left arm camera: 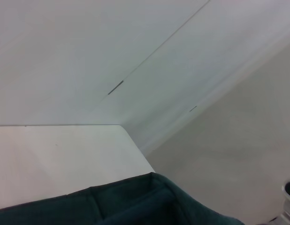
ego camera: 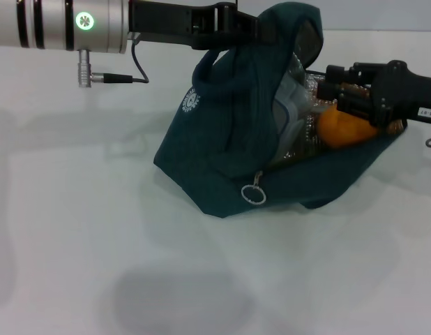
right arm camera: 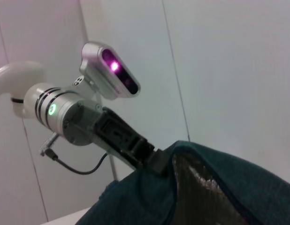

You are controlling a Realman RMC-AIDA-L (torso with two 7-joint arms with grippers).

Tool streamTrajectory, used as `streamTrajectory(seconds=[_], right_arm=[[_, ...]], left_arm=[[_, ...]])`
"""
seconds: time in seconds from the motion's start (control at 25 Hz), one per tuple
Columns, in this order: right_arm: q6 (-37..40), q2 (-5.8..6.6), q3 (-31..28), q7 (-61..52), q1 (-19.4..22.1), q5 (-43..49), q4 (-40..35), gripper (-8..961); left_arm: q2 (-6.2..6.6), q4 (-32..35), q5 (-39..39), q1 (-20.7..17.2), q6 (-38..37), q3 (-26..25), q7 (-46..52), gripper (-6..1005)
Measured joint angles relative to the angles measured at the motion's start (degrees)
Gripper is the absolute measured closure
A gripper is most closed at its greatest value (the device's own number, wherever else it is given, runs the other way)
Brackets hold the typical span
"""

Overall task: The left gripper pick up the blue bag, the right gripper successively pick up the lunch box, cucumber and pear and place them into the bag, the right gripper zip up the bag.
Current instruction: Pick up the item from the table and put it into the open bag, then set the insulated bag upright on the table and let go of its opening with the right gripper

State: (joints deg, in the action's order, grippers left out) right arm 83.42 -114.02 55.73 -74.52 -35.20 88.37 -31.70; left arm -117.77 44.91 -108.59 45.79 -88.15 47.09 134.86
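The blue bag [ego camera: 229, 139] is showing dark teal fabric with a round white logo [ego camera: 192, 103], a crinkled silver foil lining [ego camera: 299, 118] and a silver ring zip pull [ego camera: 254, 192]. The pear [ego camera: 344, 129], just below the right gripper's black fingers [ego camera: 339, 87], is glowing orange. The left gripper [ego camera: 233, 28] is showing black, its silver wrist [ego camera: 58, 24] carrying black bands and a green ring light [ego camera: 84, 20]. The table [ego camera: 76, 230] is looking plain white.
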Motion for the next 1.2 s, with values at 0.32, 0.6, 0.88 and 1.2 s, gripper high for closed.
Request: streamTrajectory(seconds=[0.32,0.6,0.88,1.2], right_arm=[[2.6,0.01,-8.2,-1.4,2.5,-0.3,-1.5,526],[2.9,0.18,-15.1,-3.7,7.0,-0.3,-2.6,245],[-0.5,0.26,-14.6,-7.8,8.8,0.4,2.3,252],[-3.0,0.12,-14.0,-9.6,8.8,0.7,7.7,256]], left_arm=[[0.05,0.0,-0.1,-0.1,0.0,0.0,-0.1,932],[0.09,0.0,-0.1,-0.3,0.0,-0.1,-0.2,931],[0.09,0.0,-0.1,-0.4,0.2,-0.2,-0.2,931],[0.09,0.0,-0.3,-0.5,0.8,-0.2,-0.2,931]])
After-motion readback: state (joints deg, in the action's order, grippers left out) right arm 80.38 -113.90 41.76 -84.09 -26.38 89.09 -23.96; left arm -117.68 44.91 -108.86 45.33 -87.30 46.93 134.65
